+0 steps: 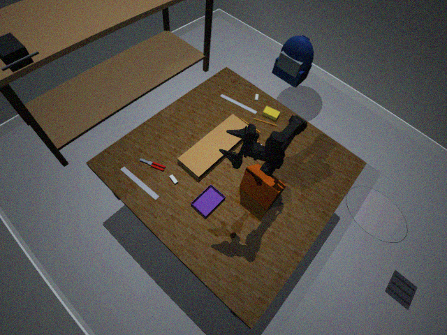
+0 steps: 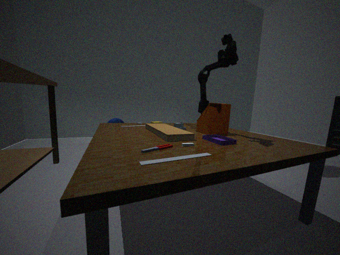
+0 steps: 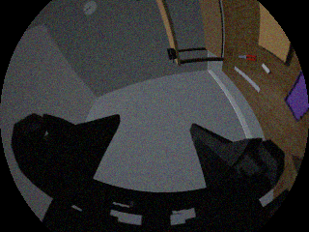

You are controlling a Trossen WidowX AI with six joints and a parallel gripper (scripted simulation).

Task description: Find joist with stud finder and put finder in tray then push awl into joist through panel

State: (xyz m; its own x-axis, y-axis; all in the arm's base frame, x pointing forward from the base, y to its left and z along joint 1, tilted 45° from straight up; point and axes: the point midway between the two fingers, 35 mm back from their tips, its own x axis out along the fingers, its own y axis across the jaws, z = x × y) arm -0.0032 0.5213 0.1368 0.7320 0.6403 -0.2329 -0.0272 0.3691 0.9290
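We see a dim workshop with a square wooden table [image 1: 306, 202] standing on a grey floor. A black robot arm [image 2: 204, 82] rises from behind an orange box [image 1: 260, 189] near the middle of the table; from the side it reaches high above the tabletop. Its gripper [image 1: 235, 144] is spread almost fully wide and has hold of nothing; from above its two dark fingers [image 1: 238, 132] appear over the right-hand edge of the floor panel, though the arm is raised well clear of it. In the wrist view we see only grey floor between the fingertips.

The floor panel [image 1: 207, 147], a pale tan rectangular board, lies flat on the table just left of the arm. The tray [image 1: 207, 201], shallow and purple, sits in front of the panel, near the orange box. A red-handled tool with a grey tip [image 1: 153, 164], which may be a pair of pliers, lies to the left of the panel, with a small white block [image 1: 173, 179] near it and a long grey ruler [image 1: 139, 182] further left. A small grey object [image 2: 179, 125] beyond the panel in the side view may be the stud finder; the arm hides that spot from above.

At the far edge lie a second ruler [image 1: 238, 103], a yellow block [image 1: 271, 112] and a pencil [image 1: 265, 121]. A blue helmet-like object [image 1: 294, 59] rests on the floor beyond the table, and a wooden workbench [image 1: 108, 77] stands to the left
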